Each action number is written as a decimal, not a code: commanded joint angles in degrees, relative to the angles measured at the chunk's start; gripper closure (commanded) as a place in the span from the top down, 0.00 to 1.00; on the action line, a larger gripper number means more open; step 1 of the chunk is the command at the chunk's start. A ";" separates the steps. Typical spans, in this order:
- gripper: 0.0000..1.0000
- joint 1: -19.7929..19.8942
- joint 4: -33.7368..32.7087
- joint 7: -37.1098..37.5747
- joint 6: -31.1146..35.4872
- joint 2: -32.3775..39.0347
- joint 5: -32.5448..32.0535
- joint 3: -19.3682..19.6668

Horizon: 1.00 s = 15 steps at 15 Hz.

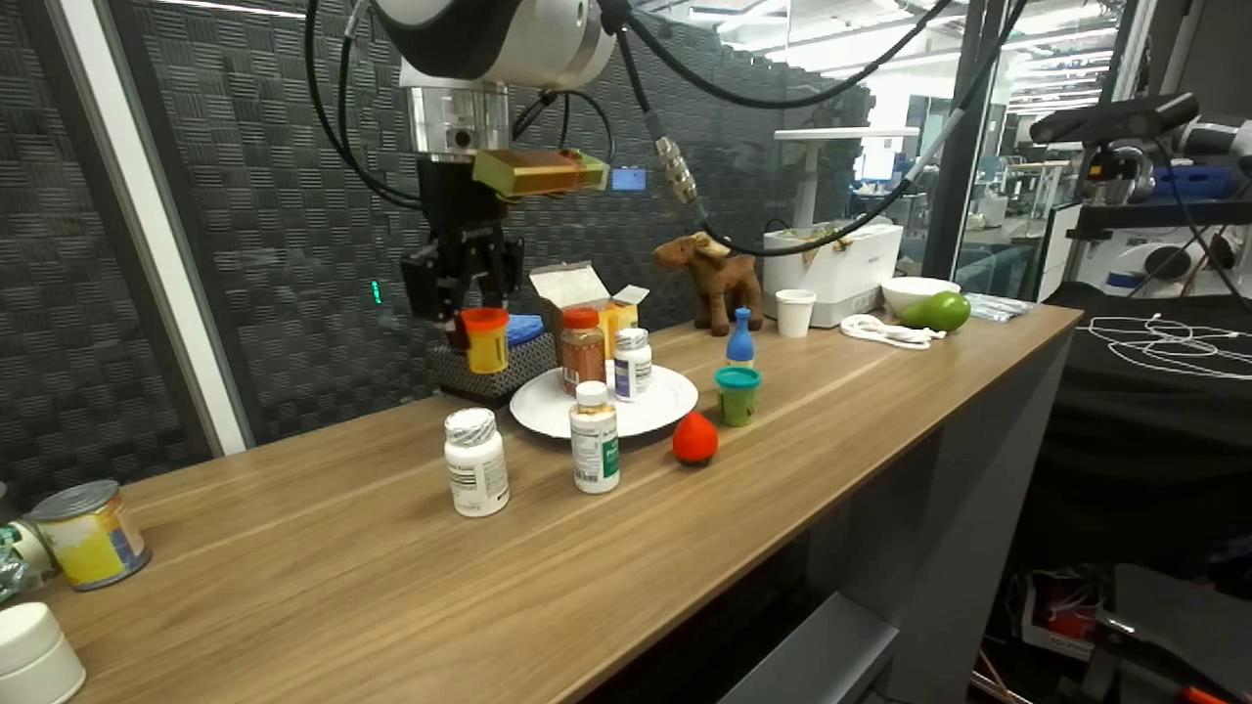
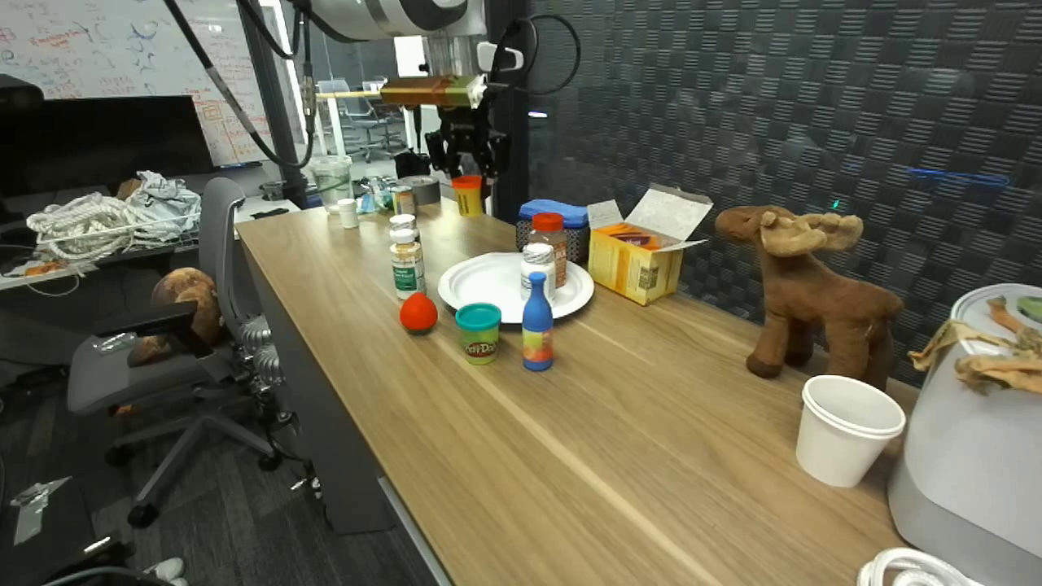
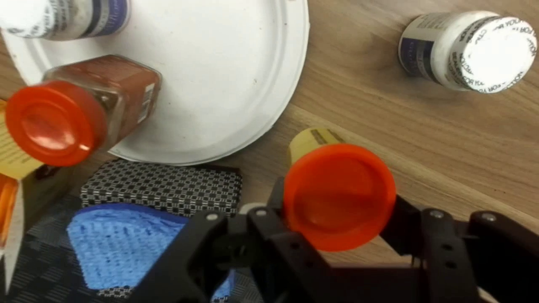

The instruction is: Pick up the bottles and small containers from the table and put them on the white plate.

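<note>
Nearest to the camera, in the wrist view, is the orange-lidded tub (image 3: 339, 195), and the gripper (image 3: 337, 210) is clamped on it from two opposite sides. In an exterior view, this tub hangs almost upright above the wooden table (image 1: 342, 587), to the left of the white plate (image 1: 655, 416). Two things stand on the plate, both upright: the red-capped jar (image 1: 583, 360) and, at its right, a white bottle (image 1: 634, 372). On the near side of the plate is the green-labelled bottle (image 1: 594, 450), and to the left of it another white bottle (image 1: 476, 469); they are apart from each other. To the right are the red round container (image 1: 694, 438) and, a little farther, the teal-lidded green tub (image 1: 737, 399). Behind the plate stands the open yellow box (image 1: 622, 318); farther to the right is the brown toy moose (image 1: 724, 284), with the paper cup (image 1: 794, 313) near it. Well to the left stands the can (image 1: 90, 538).
</note>
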State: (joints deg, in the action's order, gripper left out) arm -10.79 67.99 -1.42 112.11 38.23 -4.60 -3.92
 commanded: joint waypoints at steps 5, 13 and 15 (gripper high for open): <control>0.23 5.38 7.57 -9.90 -0.95 -5.01 0.73 -0.66; 0.23 8.47 14.49 -17.51 5.74 -6.04 1.07 -1.45; 0.23 8.56 15.15 -17.68 7.64 -6.00 1.36 -1.56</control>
State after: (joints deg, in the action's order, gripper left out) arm -3.16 79.64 -17.52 116.21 34.41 -4.04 -4.58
